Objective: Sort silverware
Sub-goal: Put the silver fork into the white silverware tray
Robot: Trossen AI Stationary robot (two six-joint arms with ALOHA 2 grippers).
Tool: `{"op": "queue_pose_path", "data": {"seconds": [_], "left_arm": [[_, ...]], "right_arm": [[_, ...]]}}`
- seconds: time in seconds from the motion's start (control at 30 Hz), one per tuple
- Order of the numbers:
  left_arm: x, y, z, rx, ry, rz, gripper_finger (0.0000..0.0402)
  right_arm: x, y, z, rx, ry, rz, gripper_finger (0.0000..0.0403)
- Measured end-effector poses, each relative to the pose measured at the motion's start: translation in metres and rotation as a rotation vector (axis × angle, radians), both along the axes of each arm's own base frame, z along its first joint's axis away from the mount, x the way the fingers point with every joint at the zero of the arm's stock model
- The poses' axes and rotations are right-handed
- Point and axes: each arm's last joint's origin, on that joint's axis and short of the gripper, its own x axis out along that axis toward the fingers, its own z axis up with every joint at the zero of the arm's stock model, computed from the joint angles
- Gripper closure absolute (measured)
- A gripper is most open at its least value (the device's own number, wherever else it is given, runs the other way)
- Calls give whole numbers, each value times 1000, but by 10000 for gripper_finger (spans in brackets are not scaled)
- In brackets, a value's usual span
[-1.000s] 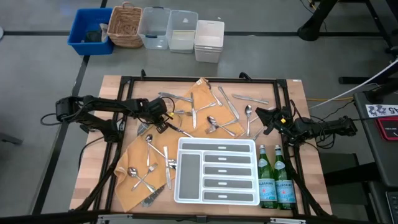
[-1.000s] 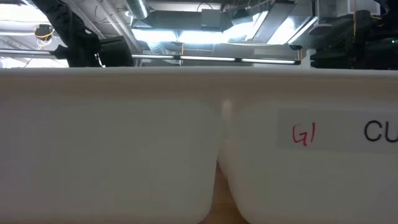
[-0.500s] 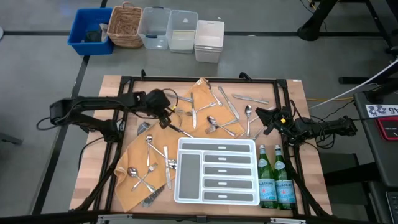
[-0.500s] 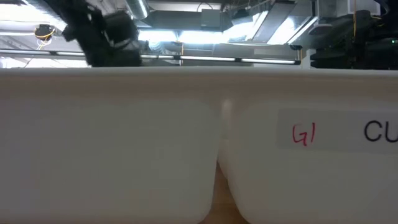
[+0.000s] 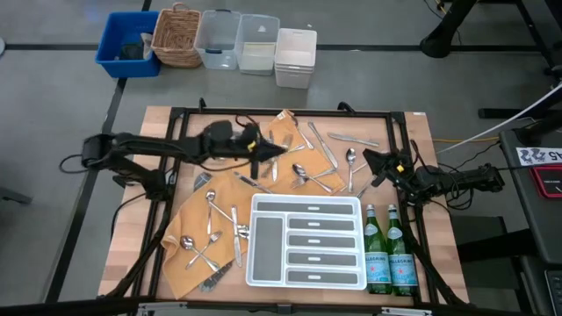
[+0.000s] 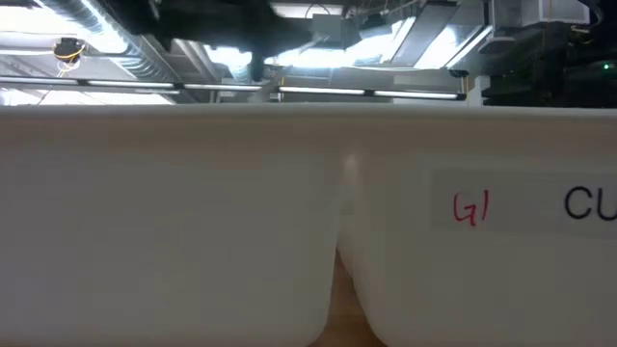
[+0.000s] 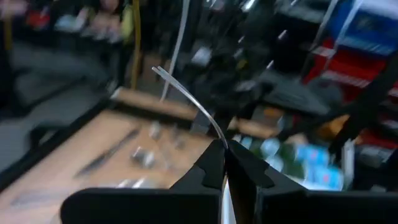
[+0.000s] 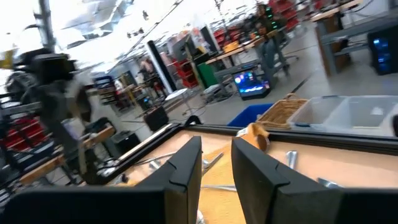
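From where I stand beside the wooden table (image 5: 413, 132), the left gripper (image 5: 263, 151) hangs above the orange cloth (image 5: 198, 202), its fingers pressed together on one slim piece of silverware (image 7: 186, 96). The piece pokes out past the fingertips (image 7: 214, 158) and curves away from them; I cannot tell whether it is a fork, a spoon or a knife.

The rest of the silverware (image 5: 303, 171) lies loose on the table: a cluster just ahead of the left fingers, spread between the two grippers, and a second group (image 5: 211, 233) on the cloth, back behind those fingers and beside the white divided tray (image 5: 307, 204). The tray's compartments look bare.

The right gripper (image 5: 373, 162) waits low at the far side of the central cluster, its fingers (image 8: 186, 165) standing a little apart with nothing between them.

I judge this to be an early carrying step: one piece picked up, nearly everything still unsorted. The next move likely calls for swinging the held piece over to the tray, choosing a matching compartment, and lowering it before the fingers part (the piece is thin and slick, so it may pivot in the pinch).

Two green glass bottles (image 5: 386, 254) stand just beside the tray; their labels are too small to read. On the white bin (image 6: 482, 241) filling the table-level view, red handwriting reads "G1" and black print begins "CU", cut off at the edge.
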Motion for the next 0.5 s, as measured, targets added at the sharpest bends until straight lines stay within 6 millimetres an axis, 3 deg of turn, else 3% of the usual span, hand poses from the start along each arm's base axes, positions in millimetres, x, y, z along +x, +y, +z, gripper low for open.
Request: {"op": "queue_pose_path", "data": {"seconds": [0.1,0.27,0.5], "left_arm": [[21,-11,-13,12,-66,-48,399],[62,-27,-36,21,-17,-118,399],[114,-55,-56,116,50,-340,399]], "right_arm": [[-1,-2,0,28,-15,-67,314],[-4,-4,0,123,-92,-186,314],[-5,-5,3,213,-207,-195,314]]}}
